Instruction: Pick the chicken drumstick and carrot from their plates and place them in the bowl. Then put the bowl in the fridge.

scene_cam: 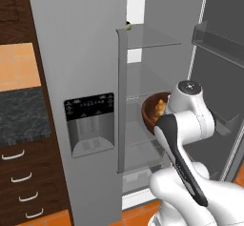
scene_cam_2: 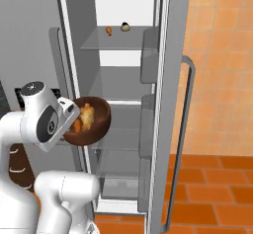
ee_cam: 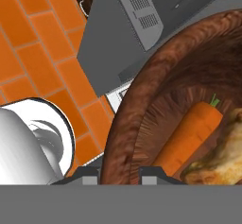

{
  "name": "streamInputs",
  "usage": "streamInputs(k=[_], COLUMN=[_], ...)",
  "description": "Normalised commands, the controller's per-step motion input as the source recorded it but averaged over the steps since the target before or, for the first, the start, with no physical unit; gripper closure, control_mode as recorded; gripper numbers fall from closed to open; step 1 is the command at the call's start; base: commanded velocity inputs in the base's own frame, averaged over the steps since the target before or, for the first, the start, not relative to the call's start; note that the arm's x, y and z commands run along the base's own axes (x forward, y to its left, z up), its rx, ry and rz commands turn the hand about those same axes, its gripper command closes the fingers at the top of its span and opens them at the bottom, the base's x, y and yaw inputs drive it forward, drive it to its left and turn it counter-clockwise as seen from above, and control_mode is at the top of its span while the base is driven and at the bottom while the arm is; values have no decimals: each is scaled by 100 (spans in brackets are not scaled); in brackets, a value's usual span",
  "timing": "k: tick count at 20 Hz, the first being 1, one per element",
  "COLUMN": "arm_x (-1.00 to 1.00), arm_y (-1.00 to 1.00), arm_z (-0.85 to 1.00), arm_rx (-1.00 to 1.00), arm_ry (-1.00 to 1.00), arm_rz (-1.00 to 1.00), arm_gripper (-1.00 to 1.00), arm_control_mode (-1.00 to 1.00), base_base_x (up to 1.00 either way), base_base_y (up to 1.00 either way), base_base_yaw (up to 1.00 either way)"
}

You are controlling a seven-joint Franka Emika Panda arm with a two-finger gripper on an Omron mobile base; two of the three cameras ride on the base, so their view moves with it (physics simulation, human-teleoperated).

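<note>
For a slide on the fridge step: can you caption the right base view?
Arm holds the brown bowl, with chicken drumstick and carrot inside, at the open fridge.

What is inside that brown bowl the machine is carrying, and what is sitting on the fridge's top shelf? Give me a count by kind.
In the bowl:
Carrot: 1
Chicken drumstick: 1
On the fridge's top shelf:
Small orange item: 1
Small pale brown item: 1, too small to identify
Total: 4
</note>
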Motion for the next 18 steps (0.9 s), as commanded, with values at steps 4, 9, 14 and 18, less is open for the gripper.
streamInputs(k=[4, 9, 14, 18], arm_x=[88, 100, 100, 100], arm_y=[5, -39, -50, -2], arm_z=[8, 12, 11, 2], arm_rx=[0, 0, 0, -3], arm_ry=[-2, -1, 0, 0], arm_rz=[6, 23, 30, 22], arm_gripper=[100, 100, 100, 100], arm_control_mode=[-100, -100, -100, -100], base_base_x=[0, 0, 0, 0], base_base_y=[0, 0, 0, 0], base_base_yaw=[0, 0, 0, 0])
